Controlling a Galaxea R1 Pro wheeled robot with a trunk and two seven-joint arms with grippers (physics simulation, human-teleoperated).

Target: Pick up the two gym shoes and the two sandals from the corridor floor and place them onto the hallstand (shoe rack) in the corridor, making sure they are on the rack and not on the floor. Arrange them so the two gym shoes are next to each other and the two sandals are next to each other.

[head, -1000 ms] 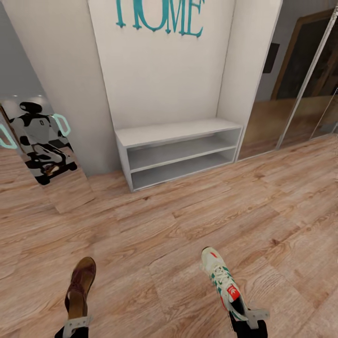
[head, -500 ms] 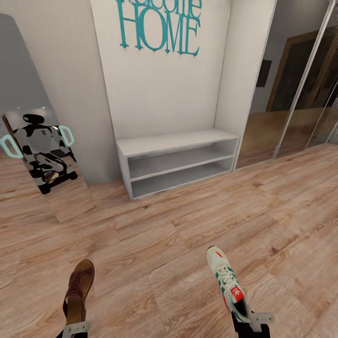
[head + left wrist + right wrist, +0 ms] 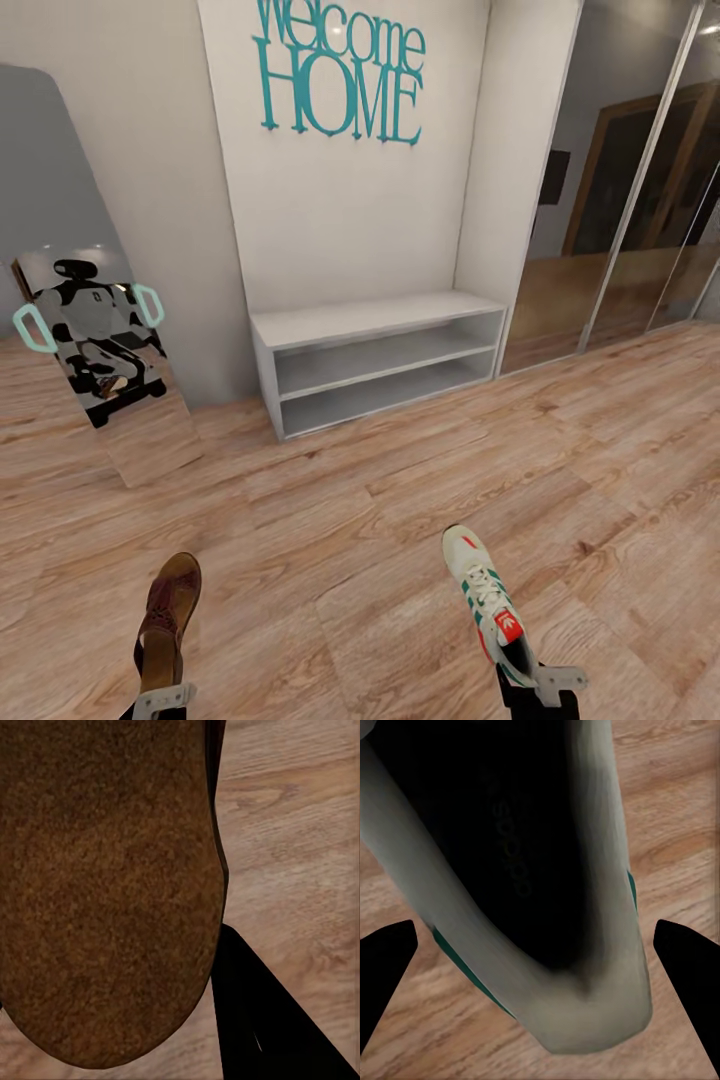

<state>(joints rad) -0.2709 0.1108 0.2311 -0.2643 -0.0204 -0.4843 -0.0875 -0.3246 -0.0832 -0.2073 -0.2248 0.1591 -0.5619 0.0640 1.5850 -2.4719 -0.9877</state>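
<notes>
My left gripper [image 3: 160, 697] is shut on the heel of a dark brown sandal [image 3: 170, 600], whose toe points away from me above the corridor floor [image 3: 380, 500]. The left wrist view looks onto the sandal's brown sole [image 3: 105, 885], with one black finger [image 3: 262, 1020] beside it. At the lower right, my right gripper [image 3: 540, 688] is shut on the heel of a white gym shoe [image 3: 485, 600] with green stripes and a red tongue patch. The shoe's dark inside [image 3: 510, 870] sits between that gripper's fingertips [image 3: 690, 967]. The hallstand is in view.
A plain low white two-tier bench [image 3: 380, 345] stands against the wall under a teal "Welcome HOME" sign [image 3: 340, 70]. A mirror [image 3: 100, 360] leans at the left and reflects the robot. Glass sliding doors [image 3: 620, 200] fill the right. Bare wood floor lies between me and the bench.
The head camera has tilted up, so the whole picture has slid down and more of the wall sign shows. Both grippers still hold their shoes.
</notes>
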